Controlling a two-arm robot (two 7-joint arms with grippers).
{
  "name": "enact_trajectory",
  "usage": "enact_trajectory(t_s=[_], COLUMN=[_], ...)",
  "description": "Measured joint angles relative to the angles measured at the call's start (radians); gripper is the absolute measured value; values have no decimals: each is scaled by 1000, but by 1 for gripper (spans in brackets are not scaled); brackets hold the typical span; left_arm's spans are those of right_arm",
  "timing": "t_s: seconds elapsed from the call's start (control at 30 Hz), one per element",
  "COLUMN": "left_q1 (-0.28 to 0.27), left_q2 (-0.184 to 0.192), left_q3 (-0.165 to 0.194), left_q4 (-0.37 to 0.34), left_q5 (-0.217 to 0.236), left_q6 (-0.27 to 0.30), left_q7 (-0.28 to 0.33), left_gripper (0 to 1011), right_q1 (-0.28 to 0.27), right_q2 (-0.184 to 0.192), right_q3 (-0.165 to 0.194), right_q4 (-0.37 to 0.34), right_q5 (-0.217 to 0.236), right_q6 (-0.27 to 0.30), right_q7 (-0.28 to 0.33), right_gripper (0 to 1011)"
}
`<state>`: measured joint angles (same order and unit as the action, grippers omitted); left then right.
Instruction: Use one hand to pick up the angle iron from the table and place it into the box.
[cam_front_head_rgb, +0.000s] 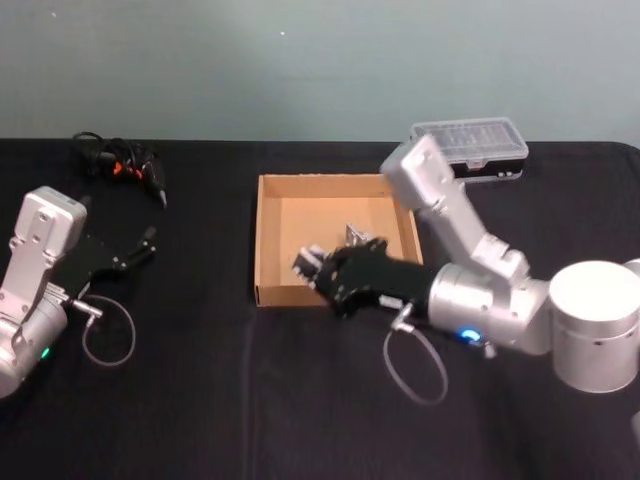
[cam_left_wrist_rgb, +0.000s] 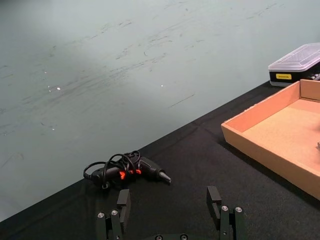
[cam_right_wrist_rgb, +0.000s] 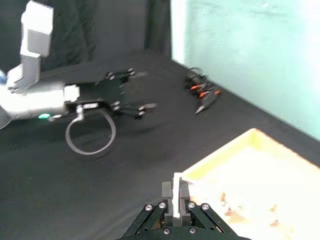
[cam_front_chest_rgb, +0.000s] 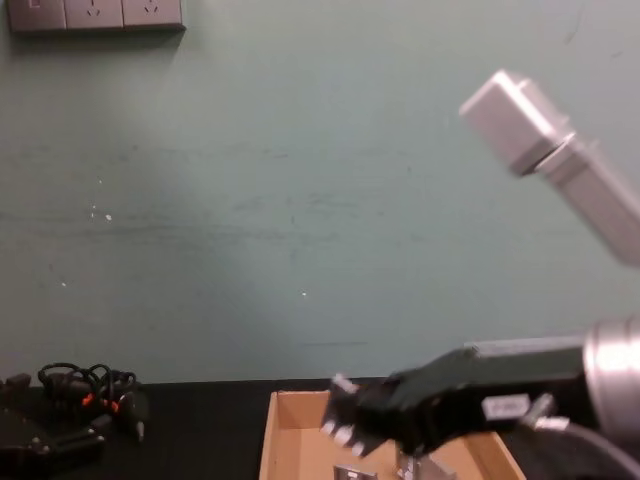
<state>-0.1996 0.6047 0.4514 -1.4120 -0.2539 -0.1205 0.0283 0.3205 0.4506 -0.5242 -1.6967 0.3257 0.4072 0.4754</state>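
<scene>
Placement step, I'd say: your right gripper is clamped on the angle iron over the box. Next, release it. Left gripper idles spread.

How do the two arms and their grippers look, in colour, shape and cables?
Both arms are chunky silver-grey metal with boxy and round segments. The left gripper and right gripper are black claws. A thin grey cable loop hangs at each wrist, beside a small coloured light.

No words can be read; the yellow label on the black case is illegible.
</scene>
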Motion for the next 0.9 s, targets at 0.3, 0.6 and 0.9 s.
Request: enact_trajectory(t_s=[0.3, 0.6, 0.9], left_q1=[0, 0, 0], left_q2=[0, 0, 0], left_q3=[0, 0, 0], left_q4=[0, 0, 0], left_q5=[0, 0, 0], left_q6=[0, 0, 0], left_q7=[0, 0, 0], left_gripper=[1000, 1000, 1000], right_q1=[22, 109, 200], right_q2=[20, -20, -85], right_q3=[57, 47, 19], right_q4=[35, 202, 370], right_q5=[23, 6, -24], right_q6=[-22, -59, -93], right_q7=[-44, -48, -34], right_gripper=[81, 80, 81])
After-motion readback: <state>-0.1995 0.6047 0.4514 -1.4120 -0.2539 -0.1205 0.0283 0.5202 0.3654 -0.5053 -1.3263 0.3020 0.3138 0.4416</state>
